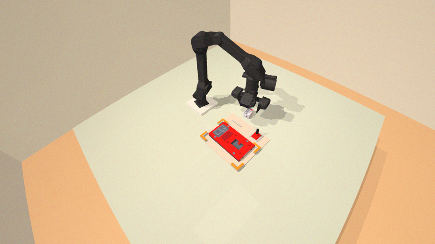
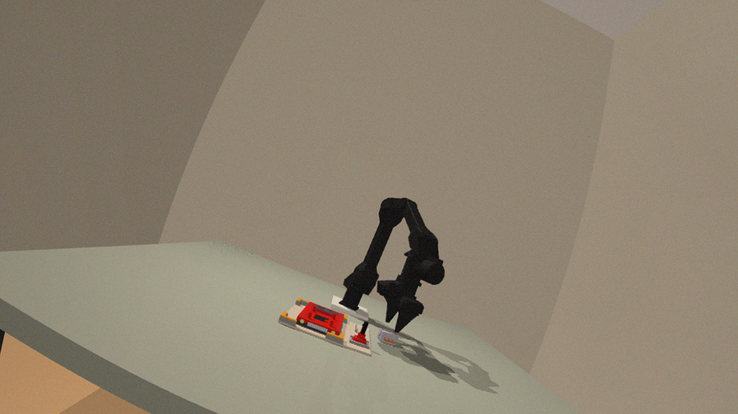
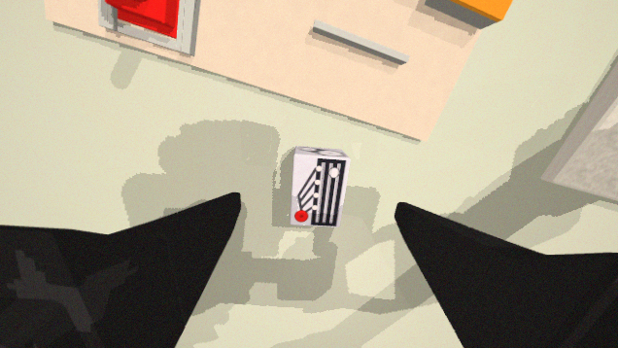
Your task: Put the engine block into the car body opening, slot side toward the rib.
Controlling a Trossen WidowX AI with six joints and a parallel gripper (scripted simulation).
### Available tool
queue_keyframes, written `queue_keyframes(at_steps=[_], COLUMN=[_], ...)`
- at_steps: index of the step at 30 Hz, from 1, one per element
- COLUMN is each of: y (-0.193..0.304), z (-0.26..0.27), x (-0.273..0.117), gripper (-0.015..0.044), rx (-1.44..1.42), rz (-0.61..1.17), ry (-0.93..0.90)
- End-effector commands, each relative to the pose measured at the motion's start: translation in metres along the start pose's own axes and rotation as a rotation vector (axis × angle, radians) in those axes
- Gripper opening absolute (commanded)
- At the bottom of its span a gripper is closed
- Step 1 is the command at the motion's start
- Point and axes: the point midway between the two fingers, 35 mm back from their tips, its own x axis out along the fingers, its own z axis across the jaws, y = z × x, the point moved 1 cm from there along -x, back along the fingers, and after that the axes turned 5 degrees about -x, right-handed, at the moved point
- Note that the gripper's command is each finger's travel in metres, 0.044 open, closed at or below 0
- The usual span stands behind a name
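The engine block (image 1: 248,113) (image 2: 388,337) (image 3: 321,190) is a small whitish box with black stripes and a red dot on top. It rests on the table beside the board. My gripper (image 2: 393,326) (image 3: 320,204) is open and empty above the block. In the wrist view the block appears between the fingertips and slightly ahead, with space on both sides. The red car body (image 1: 244,153) (image 2: 336,321) lies on the board. Its grey opening (image 1: 235,144) is empty, with a small red rib at one edge. The block's slot side cannot be made out.
The beige board (image 1: 263,140) (image 3: 253,58) carries orange corner brackets (image 1: 237,166) around the car. A red piece with an upright black stick (image 1: 256,131) (image 2: 364,329) stands near one board edge. A thin grey bar (image 1: 237,123) (image 3: 360,43) is also on the board. The arm's pale base plate (image 1: 201,111) is nearby.
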Motion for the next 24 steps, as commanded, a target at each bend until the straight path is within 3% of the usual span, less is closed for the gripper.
queue_keyframes(at_steps=[1,15,24], y=[0.001,0.0,0.0], z=[0.0,0.0,0.0], x=[0.007,0.027,0.027], gripper=[0.044,0.044,0.0204], rx=[0.004,0.004,0.004], rz=[0.004,0.004,0.004], ry=[0.0,0.0,0.0])
